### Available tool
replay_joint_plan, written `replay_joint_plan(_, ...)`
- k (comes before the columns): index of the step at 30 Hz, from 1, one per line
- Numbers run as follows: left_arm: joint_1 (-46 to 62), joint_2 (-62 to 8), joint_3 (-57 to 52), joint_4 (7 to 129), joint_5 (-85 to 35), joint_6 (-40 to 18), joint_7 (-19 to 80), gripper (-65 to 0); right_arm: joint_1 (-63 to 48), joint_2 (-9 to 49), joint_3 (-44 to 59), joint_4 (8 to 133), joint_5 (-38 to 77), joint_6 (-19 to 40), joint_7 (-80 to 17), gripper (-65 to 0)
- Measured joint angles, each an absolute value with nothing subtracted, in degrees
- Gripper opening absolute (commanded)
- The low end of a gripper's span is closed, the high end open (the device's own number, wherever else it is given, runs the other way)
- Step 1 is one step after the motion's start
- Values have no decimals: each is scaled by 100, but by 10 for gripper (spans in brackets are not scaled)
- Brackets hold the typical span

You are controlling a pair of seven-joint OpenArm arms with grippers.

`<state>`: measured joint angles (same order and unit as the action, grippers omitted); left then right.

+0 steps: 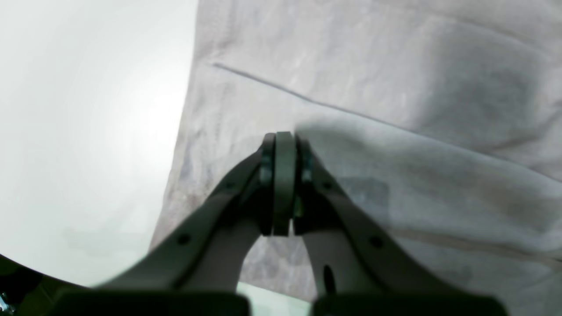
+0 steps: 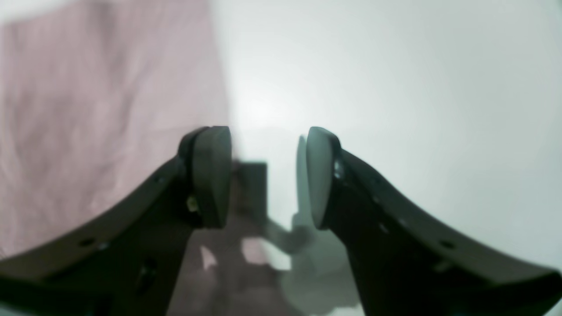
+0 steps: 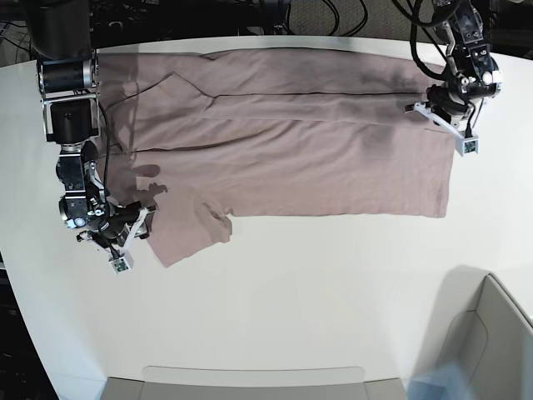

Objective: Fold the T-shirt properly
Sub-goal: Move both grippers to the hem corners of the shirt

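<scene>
1. The T-shirt (image 3: 283, 142) lay flat on the white table (image 3: 291, 300), stretched sideways across the far half. It looked pink in the base view.
2. How far: I think the job was only partly done. The long far edge looked folded over onto the body, w/ a straight crease line running across the shirt. One sleeve (image 3: 187, 225) at the near edge stuck out, not tucked in yet.
3. Left to do, I'd guess: fold that sleeve side in, then fold the long strip up into a small neat square. Lots of wrinkles too.
4. The left gripper (image 1: 284, 184) was clenched tight, jaws pressed together. It sat over the cloth near the shirt's hem end, on the right of the base view. In the left wrist view nothing showed between the jaws, so I couldn't tell if it pinched any cloth. That pic was mostly sharp.
5. The right gripper (image 2: 268, 175) was let go, jaws wide apart w/ nothing in them. It hung just beside the shirt's edge, over bare table, close to the loose sleeve.
6. Boxes & bins: a pale tray or bin corner (image 3: 491, 333) showed at the near right of the base view. I couldn't see anything in it. Another pale edge (image 3: 250, 377) ran along the bottom; can't tell what it was.
</scene>
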<state>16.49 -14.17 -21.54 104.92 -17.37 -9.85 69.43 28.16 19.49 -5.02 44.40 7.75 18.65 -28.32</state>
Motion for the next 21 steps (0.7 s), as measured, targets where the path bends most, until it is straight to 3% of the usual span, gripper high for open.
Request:
replay_joint_plan(12,834,-1468,-2145,10490,-1758,-991,6912,-650,2823,1549,-513,3900,860,1798,-2038,-371)
replay_joint_plan(14,552,-1693,-2060,10429,-1811,-1037,6921,-612,2821,1546,-517,3905,867,1802,-2036,-371)
replay_joint_plan(17,3,-2246,-1791,9758,-2156,-1013,6536,-543,2764,1575,-517,3916,888,1809,-1907,-371)
replay_joint_plan(21,-690,-2952,-1334,8042,-3645,-1000,6110,-535,2766,1682,-532,3920,945,1922,-1940,-371)
